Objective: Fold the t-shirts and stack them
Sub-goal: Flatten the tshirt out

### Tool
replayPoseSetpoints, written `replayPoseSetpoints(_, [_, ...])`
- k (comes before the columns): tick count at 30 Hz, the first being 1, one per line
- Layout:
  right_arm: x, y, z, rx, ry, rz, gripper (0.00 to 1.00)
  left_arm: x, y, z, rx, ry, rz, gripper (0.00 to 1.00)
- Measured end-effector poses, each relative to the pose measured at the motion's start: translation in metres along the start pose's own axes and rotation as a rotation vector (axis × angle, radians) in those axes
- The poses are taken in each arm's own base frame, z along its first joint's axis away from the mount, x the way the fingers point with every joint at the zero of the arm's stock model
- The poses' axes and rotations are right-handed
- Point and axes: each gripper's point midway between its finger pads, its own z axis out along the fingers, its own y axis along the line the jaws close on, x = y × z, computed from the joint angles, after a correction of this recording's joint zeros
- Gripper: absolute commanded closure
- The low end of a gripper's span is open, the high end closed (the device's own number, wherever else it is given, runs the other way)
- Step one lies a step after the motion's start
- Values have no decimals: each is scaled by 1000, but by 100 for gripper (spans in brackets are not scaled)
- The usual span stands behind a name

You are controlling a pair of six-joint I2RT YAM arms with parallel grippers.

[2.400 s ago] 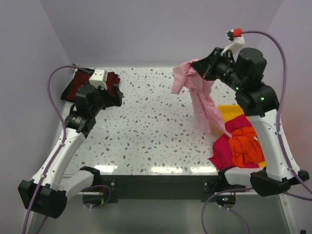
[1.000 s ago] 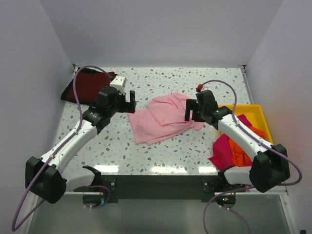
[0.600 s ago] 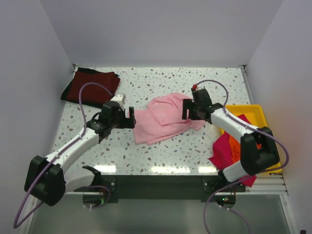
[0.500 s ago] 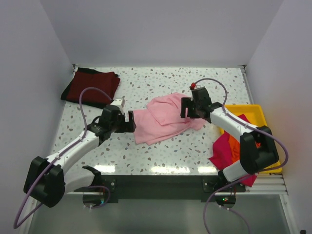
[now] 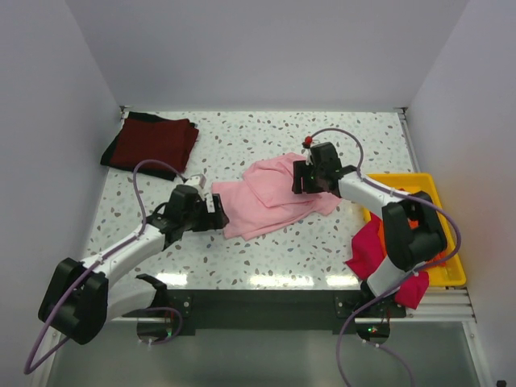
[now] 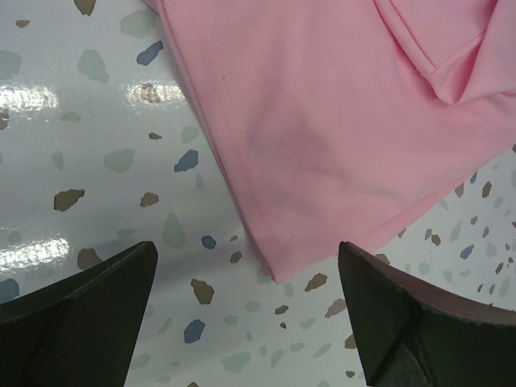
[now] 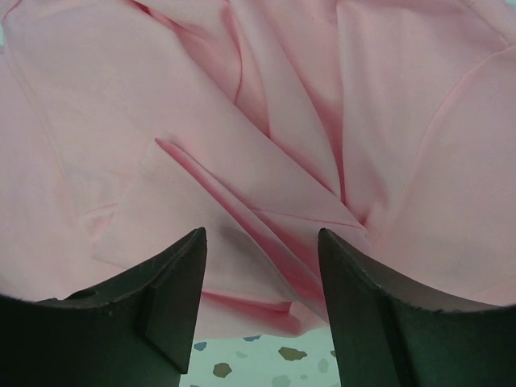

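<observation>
We found the left gripper (image 6: 246, 266) parted wide, a hem corner of the pale pink t-shirt (image 6: 339, 121) lying just ahead between its jaws; the right gripper (image 7: 260, 242) straddled a fold, unclenched.

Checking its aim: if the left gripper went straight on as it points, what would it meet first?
Likely the pale pink t-shirt, whose hem corner lies inside the open left gripper; the table is right beneath, depth unclear.

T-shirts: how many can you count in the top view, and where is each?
5: pale pink tee mid-table; maroon tee on a black tee, far left corner; magenta tee and orange tee at the yellow tray, right. Others may lie hidden beneath.
</observation>
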Motion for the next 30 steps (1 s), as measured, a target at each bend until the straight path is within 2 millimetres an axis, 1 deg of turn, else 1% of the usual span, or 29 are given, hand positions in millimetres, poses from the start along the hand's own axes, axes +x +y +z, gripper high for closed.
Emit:
replayPoseSetpoints(2, [3,2,2,-13,12,-3,47,2,-3,1,17,3,-12,2])
replayPoseSetpoints(3, [3,3,2,-20,14,-5,48,4,-3,2,24,5,-19,2])
replayPoseSetpoints(6, [4,4,2,-30,17,-9,62,11,-3,3,36,19,-33,4])
replayPoseSetpoints(7, [5,5,2,-32,20,-10,71,14,-4,3,38,25,-36,6])
replayPoseSetpoints(8, [6,5,2,-36,23,-11,75,16,-4,3,39,30,-39,6])
replayPoseSetpoints(10, [9,5,2,-40,30,-9,78,20,-5,3,42,39,-40,10])
replayPoseSetpoints(15, [11,6,2,-42,35,-9,79,28,-12,5,53,55,-40,18])
replayPoseSetpoints(16, [11,5,2,-42,36,-9,81,33,-15,6,56,68,-35,21])
replayPoseSetpoints(18, [12,5,2,-42,37,-8,85,40,-17,8,49,91,-31,25])
replayPoseSetpoints(19, [13,5,2,-41,39,-8,90,45,-18,9,46,104,-28,29])
replayPoseSetpoints(21, [16,4,1,-40,43,-7,96,48,-22,11,48,109,-22,36])
replayPoseSetpoints(22, [16,4,1,-40,44,-7,100,51,-23,11,47,114,-21,45])
replayPoseSetpoints(24, [16,4,0,-40,43,-6,100,53,-25,12,46,119,-18,53])
replayPoseSetpoints(25, [15,4,0,-40,41,-6,100,55,-25,13,43,124,-17,61])
replayPoseSetpoints(27, [14,5,-2,-41,36,-6,100,58,-26,14,43,132,-23,71])
replayPoseSetpoints(28, [13,5,-4,-42,32,-7,100,58,-26,15,44,131,-25,80])
replayPoseSetpoints(30, [10,6,-8,-45,23,-7,100,58,-27,16,47,130,-28,90])
